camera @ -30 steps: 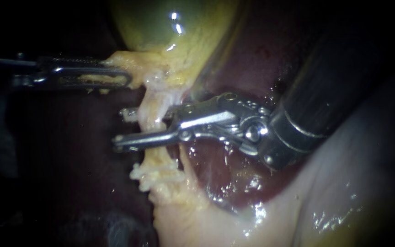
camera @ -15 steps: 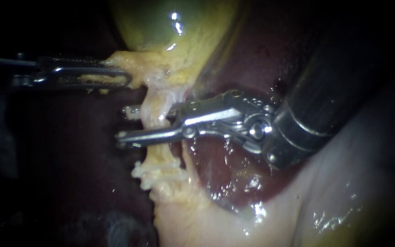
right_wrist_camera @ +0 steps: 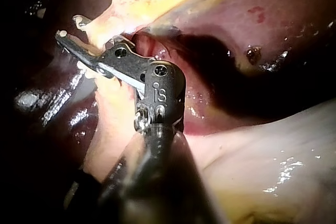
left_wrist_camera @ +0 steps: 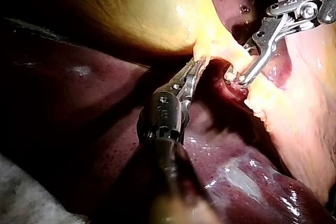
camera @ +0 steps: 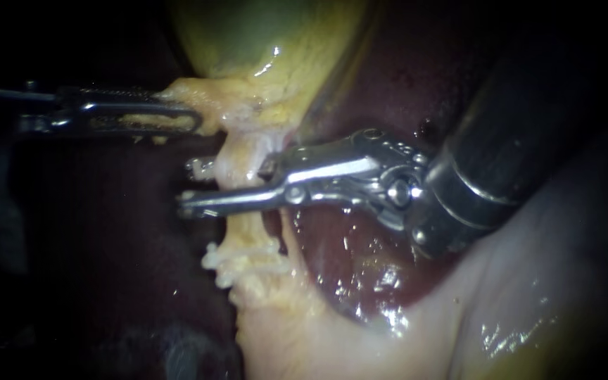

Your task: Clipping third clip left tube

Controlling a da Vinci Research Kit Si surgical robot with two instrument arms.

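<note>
A pale yellow tube (camera: 239, 167) runs down from the greenish gallbladder (camera: 262, 35). My right instrument (camera: 190, 186) reaches in from the right, its two long metal jaws open and astride the tube, one behind it and one in front. The right wrist view shows the same instrument (right_wrist_camera: 68, 29) with the tube (right_wrist_camera: 102, 24) in the gap. My left instrument (camera: 184, 119) comes in from the left, shut on yellow tissue (camera: 212, 98) at the gallbladder's neck. In the left wrist view my left instrument (left_wrist_camera: 194, 72) holds that tissue, and my right instrument (left_wrist_camera: 239, 77) lies just beyond it.
Dark red liver (camera: 388, 84) lies behind and to the right of the tube. A wet red hollow (camera: 346, 267) sits under the right instrument. Pale fatty tissue (camera: 290, 331) spreads below the tube, and the right shaft (camera: 515, 134) fills the upper right.
The right instrument's jaws have narrowed around the tube, and its wrist has shifted slightly up and to the right. The left instrument has kept its hold without moving.
</note>
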